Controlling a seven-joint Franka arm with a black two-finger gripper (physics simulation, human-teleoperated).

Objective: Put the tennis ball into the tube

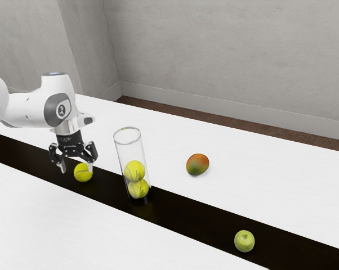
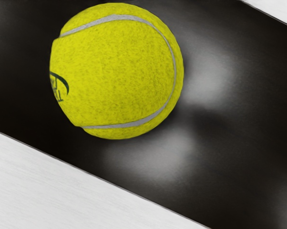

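The black gripper [image 1: 76, 168] is open at the exterior view's left, its fingers spread wide and pointing down. A loose yellow tennis ball [image 1: 83, 172] lies on the dark strip just below it, partly behind one fingertip. In the wrist view the tennis ball [image 2: 117, 71] is large and whole, with dark strip around it. The clear tube [image 1: 121, 153] stands upright to the exterior view's right of the gripper, with two tennis balls [image 1: 135, 171] stacked in its lower part and its upper part unfilled.
A red-green mango [image 1: 197, 164] lies on the white table [image 1: 259, 169] beyond the tube. Farther toward the exterior view's right, a green apple [image 1: 244, 241] sits on the dark strip [image 1: 186, 213]. A grey wall stands behind the table.
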